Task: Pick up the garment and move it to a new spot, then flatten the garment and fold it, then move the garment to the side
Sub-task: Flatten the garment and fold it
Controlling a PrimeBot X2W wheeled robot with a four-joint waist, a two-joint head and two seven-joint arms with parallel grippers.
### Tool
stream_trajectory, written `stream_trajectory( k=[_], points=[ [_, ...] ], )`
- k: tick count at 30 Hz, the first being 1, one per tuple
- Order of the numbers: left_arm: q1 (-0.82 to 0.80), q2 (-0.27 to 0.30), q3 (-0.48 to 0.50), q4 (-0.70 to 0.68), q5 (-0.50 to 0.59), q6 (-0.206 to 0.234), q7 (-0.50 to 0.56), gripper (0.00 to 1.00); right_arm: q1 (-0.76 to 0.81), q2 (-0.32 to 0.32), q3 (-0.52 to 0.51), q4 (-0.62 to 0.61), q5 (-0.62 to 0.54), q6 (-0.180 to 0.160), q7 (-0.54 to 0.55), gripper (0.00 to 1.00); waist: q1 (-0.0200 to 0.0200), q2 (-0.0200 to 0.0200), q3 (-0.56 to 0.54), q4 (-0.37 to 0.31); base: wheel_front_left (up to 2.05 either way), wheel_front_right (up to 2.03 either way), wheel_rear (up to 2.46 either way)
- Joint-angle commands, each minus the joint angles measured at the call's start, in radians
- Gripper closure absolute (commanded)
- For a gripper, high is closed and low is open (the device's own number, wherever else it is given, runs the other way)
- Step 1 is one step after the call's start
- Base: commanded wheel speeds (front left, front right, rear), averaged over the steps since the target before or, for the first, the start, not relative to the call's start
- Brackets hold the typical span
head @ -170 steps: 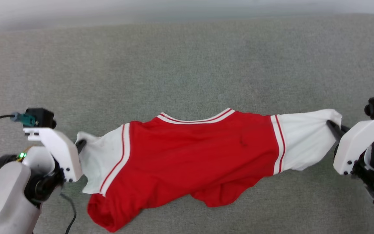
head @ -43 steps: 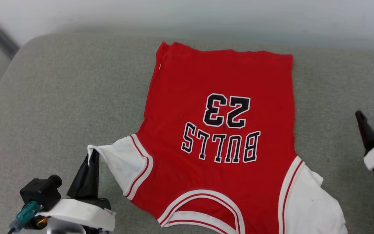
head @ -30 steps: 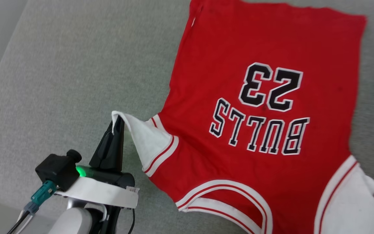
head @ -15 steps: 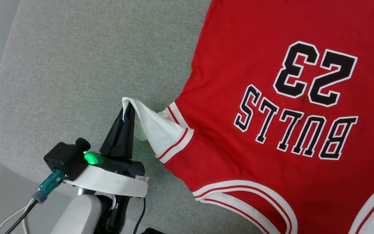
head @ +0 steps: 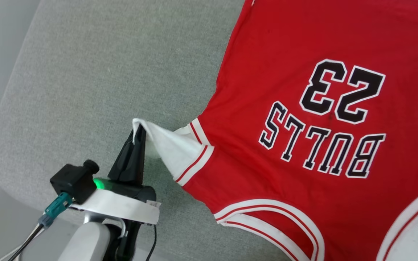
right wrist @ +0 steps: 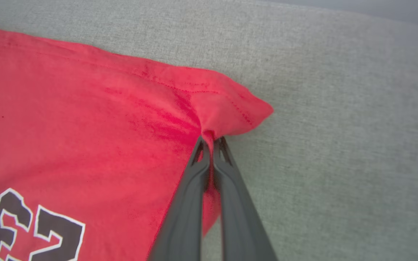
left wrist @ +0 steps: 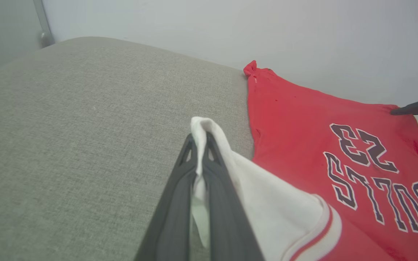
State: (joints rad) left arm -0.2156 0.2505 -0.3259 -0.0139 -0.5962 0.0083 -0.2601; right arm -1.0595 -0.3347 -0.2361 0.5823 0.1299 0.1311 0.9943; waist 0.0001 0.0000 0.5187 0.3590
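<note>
Cushion: a grey woven pad (head: 103, 72) lies under both grippers and carries the whole shirt; its rounded edge runs just outside the left arm.

Garment: the red jersey (head: 252, 174) lies spread flat on the cushion, printed face up. It stretches away from the left gripper towards the right gripper, and each holds one of its outer ends.

Lettering: "BULLS 23" (head: 325, 145) reads upside down in the head view. It sits well to the inner side of the left gripper's fingers, and in the right wrist view the "23" lies below and left of the right gripper's fingers.

Collar: the white band with red stripes (head: 267, 224) lies flat, nearer the robot than the left fingertips and to their inner side.

Sleeve: the white sleeve (head: 172, 148) rises off the cushion in a taut slope up to the left fingertips, and its free edge is folded over them.

Hem corner: a red corner (right wrist: 238, 108) bunches into a small peak just beyond the right fingertips.

Left gripper: the two dark fingers (head: 139, 132) are pressed together, with the white sleeve edge pinched between them.

Right gripper: the fingers (right wrist: 212, 139) are closed on the red cloth just below the hem corner, and the fabric puckers at the tips.

Light: a green lamp (head: 100, 183) glows at the base of the left fingers.
</note>
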Motion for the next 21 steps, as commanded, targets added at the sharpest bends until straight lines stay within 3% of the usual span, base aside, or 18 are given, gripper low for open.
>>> stream_trajectory(
  k=[1,10,21],
  points=[
    [0.016,0.009,0.009,0.007,0.000,0.006,-0.006,1.00,0.020,-0.017,0.024,-0.022,0.008,-0.001,0.000,1.00,-0.0001,0.0000,-0.047,-0.030,0.00,0.00,0.00],
    [0.105,0.065,0.068,0.025,-0.017,0.052,0.014,1.00,0.230,-0.079,0.180,-0.221,0.156,-0.001,0.028,1.00,-0.0001,0.0000,-0.193,-0.166,0.00,0.00,0.00],
    [0.254,0.141,0.135,-0.003,-0.045,0.126,0.078,1.00,0.763,-0.108,0.200,-0.595,0.257,-0.001,0.132,1.00,-0.0001,0.0000,-0.326,-0.348,0.00,0.00,0.00]
  ],
)
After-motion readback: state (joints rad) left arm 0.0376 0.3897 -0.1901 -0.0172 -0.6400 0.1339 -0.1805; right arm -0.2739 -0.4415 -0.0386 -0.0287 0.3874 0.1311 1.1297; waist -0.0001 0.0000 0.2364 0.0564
